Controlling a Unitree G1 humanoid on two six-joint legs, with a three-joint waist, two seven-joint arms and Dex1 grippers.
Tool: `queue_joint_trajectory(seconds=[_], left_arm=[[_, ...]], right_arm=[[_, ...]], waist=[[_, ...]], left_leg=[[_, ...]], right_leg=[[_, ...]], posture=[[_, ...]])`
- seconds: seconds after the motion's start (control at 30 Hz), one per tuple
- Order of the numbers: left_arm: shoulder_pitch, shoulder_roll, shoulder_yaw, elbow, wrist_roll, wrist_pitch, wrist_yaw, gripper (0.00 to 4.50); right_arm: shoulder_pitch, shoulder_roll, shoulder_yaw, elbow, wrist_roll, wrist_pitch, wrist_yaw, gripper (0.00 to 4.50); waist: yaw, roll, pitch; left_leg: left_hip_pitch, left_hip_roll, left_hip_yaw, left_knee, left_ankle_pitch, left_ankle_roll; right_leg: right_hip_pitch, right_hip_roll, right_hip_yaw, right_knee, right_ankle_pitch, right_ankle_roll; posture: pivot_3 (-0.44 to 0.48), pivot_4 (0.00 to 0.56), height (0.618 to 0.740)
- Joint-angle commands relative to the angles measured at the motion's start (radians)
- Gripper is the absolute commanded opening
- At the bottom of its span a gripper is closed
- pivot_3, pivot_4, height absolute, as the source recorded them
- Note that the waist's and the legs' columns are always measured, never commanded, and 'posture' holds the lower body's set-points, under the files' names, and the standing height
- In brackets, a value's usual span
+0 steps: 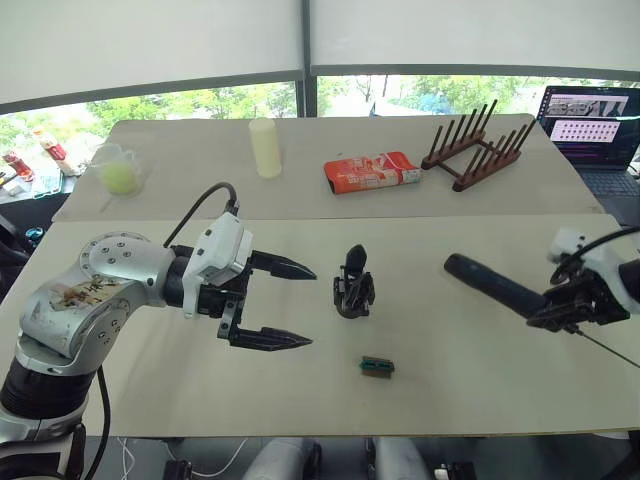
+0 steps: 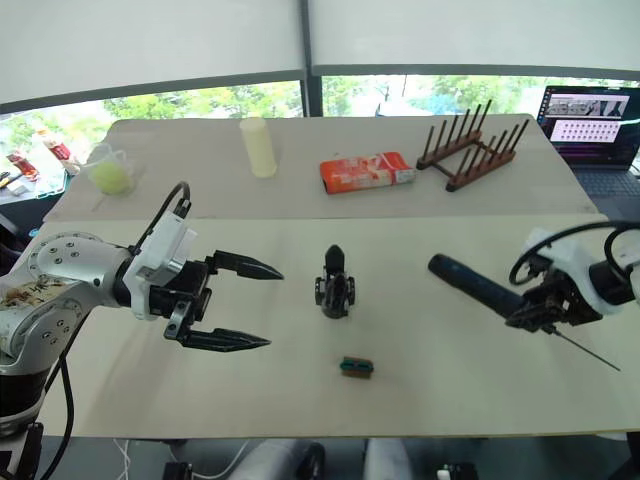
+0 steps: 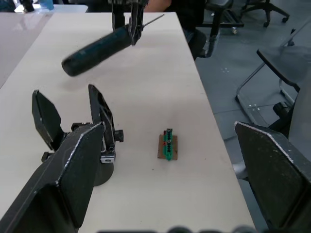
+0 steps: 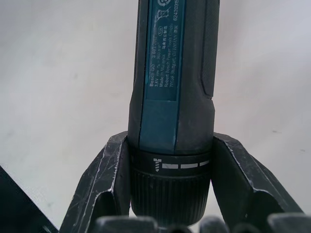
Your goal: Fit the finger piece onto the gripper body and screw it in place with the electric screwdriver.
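The pale, smooth desk [image 1: 480, 390] carries the small chunky black gripper body [image 1: 353, 287] near its middle, a mechanical block with silvery details standing on a rounded base. In the left wrist view two flat, tapered black fingers rise from it side by side with a gap between them; whether one of them is the loose finger piece cannot be told. A small green-and-brown rectangular block [image 1: 377, 367] lies flat on the desk just nearer than the body, apart from it.

The left tool [image 1: 292, 304], a white housing ending in two glossy black pointed fingers, hangs to the left of the gripper body with its fingers spread wide and nothing between them.

The right tool [image 2: 541, 313] pinches the long thick matte electric screwdriver [image 1: 492, 284], a dark blue-black cylinder with a rounded butt. Its fingers [image 4: 104, 184] press on either side of the ribbed black collar, just past a dark teal label with fine print. The screwdriver is held off the desk, tilted, its rounded end toward the gripper body and its thin metal bit [image 2: 585, 356] pointing away to the right.

On the far desk stand a pale yellow cylinder [image 1: 265, 147], a clear plastic cup holding something yellow-green [image 1: 120, 170], a red-orange packet [image 1: 371, 172] lying flat, and a brown wooden peg rack [image 1: 475, 147]
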Motion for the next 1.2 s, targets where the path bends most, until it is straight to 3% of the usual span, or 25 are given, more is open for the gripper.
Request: queue_joint_trajectory(seconds=[0.03, 0.07, 0.13, 0.27, 0.67, 0.93, 1.1, 1.2], left_arm=[[-0.022, 0.022, 0.000, -0.028, -0.023, -0.003, -0.021, 4.50], [-0.022, 0.026, -0.002, -0.032, -0.022, -0.007, -0.028, 4.50], [-0.020, 0.031, -0.007, -0.040, -0.021, -0.014, -0.038, 4.50], [-0.008, 0.030, -0.028, -0.044, 0.007, -0.046, -0.058, 4.50], [-0.002, 0.022, -0.062, -0.018, 0.051, -0.109, -0.072, 4.50], [-0.005, 0.038, -0.051, -0.016, 0.045, -0.106, -0.078, 4.50], [-0.018, 0.036, -0.069, 0.009, 0.052, -0.113, -0.093, 4.50], [0.005, 0.036, -0.089, 0.015, 0.064, -0.118, -0.107, 4.50]], right_arm=[[0.028, 0.012, -0.016, 0.016, -0.060, -0.140, -0.041, 1.92], [0.028, 0.015, -0.012, 0.025, -0.076, -0.155, -0.042, 1.92], [0.004, 0.003, 0.011, 0.036, -0.112, -0.159, -0.004, 2.97], [-0.097, -0.022, 0.094, 0.014, -0.193, -0.055, 0.115, 4.35], [-0.168, 0.119, 0.225, 0.045, -0.311, 0.094, 0.122, 4.35], [-0.084, 0.119, 0.172, 0.035, -0.315, 0.003, 0.086, 1.91], [-0.025, 0.096, 0.065, 0.031, -0.250, -0.128, 0.077, 1.91], [0.016, 0.100, -0.078, 0.013, -0.151, -0.184, 0.062, 1.91]], waist=[[0.001, 0.000, 0.000], [0.000, 0.001, 0.001], [0.000, 0.001, 0.001], [-0.002, 0.002, 0.001], [0.002, 0.000, 0.002], [0.011, -0.008, 0.000], [0.013, -0.009, 0.000], [0.011, -0.009, 0.000]], left_leg=[[0.000, -0.001, 0.000, 0.000, 0.000, 0.000], [0.000, -0.001, 0.001, 0.000, 0.000, 0.000], [0.000, -0.001, 0.001, 0.000, 0.000, 0.000], [0.000, 0.000, 0.001, 0.000, 0.000, 0.000], [0.000, 0.000, 0.000, 0.001, 0.000, 0.000], [0.000, 0.000, -0.002, 0.001, 0.000, -0.001], [0.000, 0.000, -0.002, 0.002, 0.000, -0.001], [0.000, 0.000, -0.002, 0.002, 0.000, -0.001]], right_leg=[[0.000, 0.000, 0.000, 0.000, 0.000, 0.000], [-0.001, 0.000, 0.000, 0.000, 0.000, 0.000], [-0.001, 0.000, 0.000, 0.001, 0.000, 0.000], [-0.001, 0.000, 0.000, 0.001, 0.000, 0.000], [0.000, 0.000, 0.000, 0.000, 0.000, 0.000], [0.001, 0.000, -0.002, 0.000, 0.000, 0.000], [0.002, 0.000, -0.002, 0.000, 0.000, 0.000], [0.001, 0.000, -0.002, 0.000, 0.000, 0.000]], posture=[[0.000, 0.150, 0.740], [0.000, 0.150, 0.740], [0.000, 0.150, 0.740], [0.000, 0.150, 0.740], [0.000, 0.150, 0.740], [0.000, 0.150, 0.740], [0.000, 0.150, 0.740], [0.000, 0.150, 0.740]])
